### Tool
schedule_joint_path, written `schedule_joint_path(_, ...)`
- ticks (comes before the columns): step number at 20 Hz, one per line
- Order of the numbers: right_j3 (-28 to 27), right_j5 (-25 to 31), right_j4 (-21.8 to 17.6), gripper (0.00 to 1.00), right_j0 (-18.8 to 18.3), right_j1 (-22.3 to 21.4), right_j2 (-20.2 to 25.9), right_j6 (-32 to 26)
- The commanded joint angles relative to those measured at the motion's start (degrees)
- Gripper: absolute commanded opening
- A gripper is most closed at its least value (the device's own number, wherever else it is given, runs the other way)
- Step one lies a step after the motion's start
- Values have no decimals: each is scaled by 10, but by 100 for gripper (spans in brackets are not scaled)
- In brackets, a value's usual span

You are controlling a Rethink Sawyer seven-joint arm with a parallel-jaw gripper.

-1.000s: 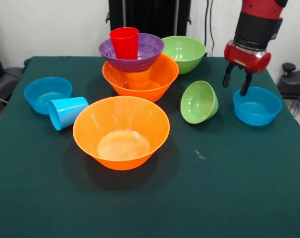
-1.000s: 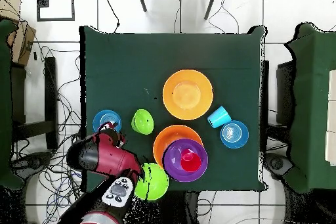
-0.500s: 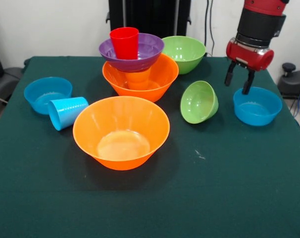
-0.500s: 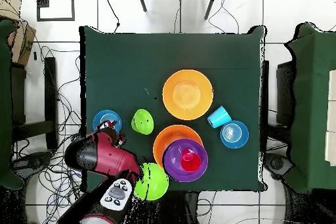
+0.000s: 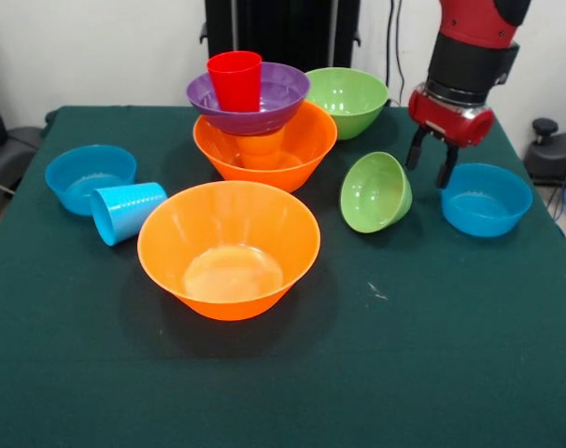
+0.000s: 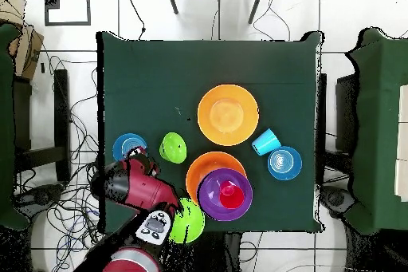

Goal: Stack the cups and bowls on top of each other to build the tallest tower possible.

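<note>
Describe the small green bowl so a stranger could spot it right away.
Start at the tower of stacked bowls and cups on the green table. Between it and the blue bowl under the gripper sits the small green bowl, the only bowl tipped on its side.

front: low, across the table (image 5: 432, 373), close | overhead: straight down, farther | shared: tabletop

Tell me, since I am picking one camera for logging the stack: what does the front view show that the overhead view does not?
Only the front view shows the orange cup holding the purple bowl above the large orange bowl, and the gripper open and empty above the table.

Only the overhead view shows the whole table outline and the floor cables around it.

Both show the red cup in the purple bowl, the tipped small green bowl, and the light blue cup on its side.
</note>
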Motion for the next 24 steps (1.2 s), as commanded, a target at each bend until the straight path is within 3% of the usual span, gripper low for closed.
schedule_joint_path(1, -38, -15, 4, 100, 1, 30, 67, 94)
schedule_joint_path(9, -47, -16, 15, 100, 9, 39, 62, 101)
schedule_joint_path(17, -57, 34, 41, 100, 51, 24, 15, 103)
schedule_joint_path(24, -61, 75, 42, 100, 68, 7, -8, 100)
